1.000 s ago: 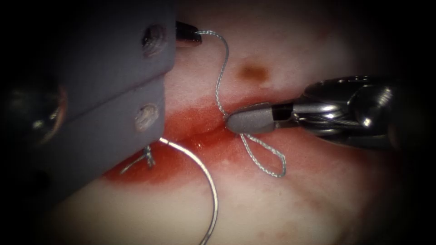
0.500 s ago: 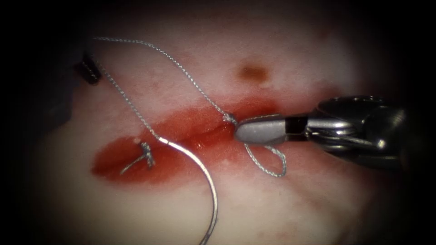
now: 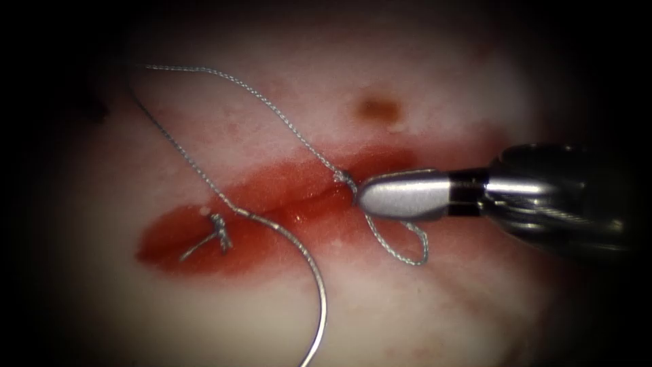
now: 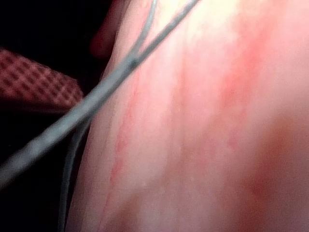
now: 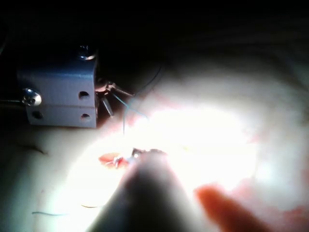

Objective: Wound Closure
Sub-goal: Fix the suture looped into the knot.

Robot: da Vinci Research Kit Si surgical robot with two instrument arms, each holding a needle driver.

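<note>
Your left tool [image 5: 107,99] appears in the right wrist view as thin prongs spread beside a grey block [image 5: 60,92], with thread running to them; you cannot tell from this whether they grip it. In the endoscope view the thread [image 3: 204,173] runs in from the left side in two strands: one goes down to the needle's blunt end, the other to a small knot [image 3: 343,177] on the cut [image 3: 312,197]. A tied stitch [image 3: 217,234] with short cut ends sits in the red fluid [image 3: 176,248] at the cut's left end. The needle [image 3: 314,285] lies loose on the tissue [image 3: 441,88] (held by neither tool), its curve starting just right of the stitch and sweeping down toward the lower edge. Your right tool [image 3: 360,194] reaches in level from the right, jaws together at the knot, a thread loop [image 3: 401,245] just below them. The left wrist view shows two thread strands crossing pale tissue close up.
</note>
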